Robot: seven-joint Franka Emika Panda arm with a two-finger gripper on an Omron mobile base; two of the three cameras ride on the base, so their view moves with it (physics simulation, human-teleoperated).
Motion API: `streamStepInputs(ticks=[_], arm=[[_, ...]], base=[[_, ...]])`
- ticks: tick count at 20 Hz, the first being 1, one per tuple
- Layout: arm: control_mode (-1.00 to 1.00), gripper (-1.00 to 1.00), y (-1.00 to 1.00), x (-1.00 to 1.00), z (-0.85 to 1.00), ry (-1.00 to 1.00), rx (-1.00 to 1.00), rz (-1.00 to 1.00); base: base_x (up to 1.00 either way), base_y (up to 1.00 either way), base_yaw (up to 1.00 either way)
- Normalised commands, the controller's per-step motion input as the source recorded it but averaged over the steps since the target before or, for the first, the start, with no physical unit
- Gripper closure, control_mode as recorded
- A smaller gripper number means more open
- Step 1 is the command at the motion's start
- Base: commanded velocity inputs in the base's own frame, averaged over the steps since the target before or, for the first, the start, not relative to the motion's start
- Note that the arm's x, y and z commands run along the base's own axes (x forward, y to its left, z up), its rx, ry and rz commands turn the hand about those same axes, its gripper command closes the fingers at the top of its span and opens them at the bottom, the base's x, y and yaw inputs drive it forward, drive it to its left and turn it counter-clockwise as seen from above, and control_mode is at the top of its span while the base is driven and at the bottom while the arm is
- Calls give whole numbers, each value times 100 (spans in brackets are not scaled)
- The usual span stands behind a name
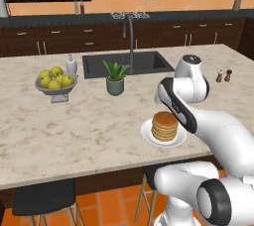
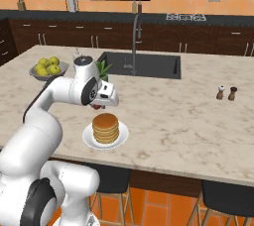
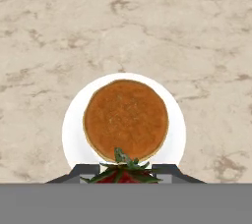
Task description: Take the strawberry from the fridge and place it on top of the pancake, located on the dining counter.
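Strawberry (image 3: 123, 173) sits pinched between my tool's (image 3: 124, 175) two dark fingertips, the tool closed tight on it, its green leafy cap poking up toward the hand camera and the red flesh just showing below. I read this as the carry-to-place step, nearly done: the fruit hangs roughly above the pancake stack (image 3: 126, 120) and mainly needs lowering. To do this well I would lower the hand until the berry is just touching the top pancake before I let the fingertips part; released from where it hangs now, a round berry could roll off the rim onto the white plate (image 3: 74, 134) or the tabletop (image 3: 197, 31). From the right base camera the tool (image 2: 101, 102) hovers just above and slightly behind the pancake stack (image 2: 105, 127), with a hint of red at its tip, though that is too small for me to be sure of. Beyond the pancake stack on the beige marble lie a small potted plant (image 1: 115, 78) and a bowl of yellow-green fruit (image 1: 55, 81), both well apart from it, so I see nothing crowding the descent.
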Motion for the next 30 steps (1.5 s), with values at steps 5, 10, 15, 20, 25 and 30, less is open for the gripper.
streamStepInputs(ticks=[5, 10, 15, 20, 25, 30], arm=[[-100, 100, 0, 16, -49, 0, 0, 0], [-100, 100, 0, 7, -44, 0, 0, 0], [-100, 100, 0, 0, -32, 0, 0, 0], [-100, 100, 0, 5, -6, 0, 0, 0], [-100, 100, 0, 13, -5, 0, 0, 0], [-100, 100, 0, 12, -1, 0, 0, 0]], base=[[0, 0, 0], [0, 0, 0], [0, 0, 0], [0, 0, 0], [0, 0, 0], [0, 0, 0]])
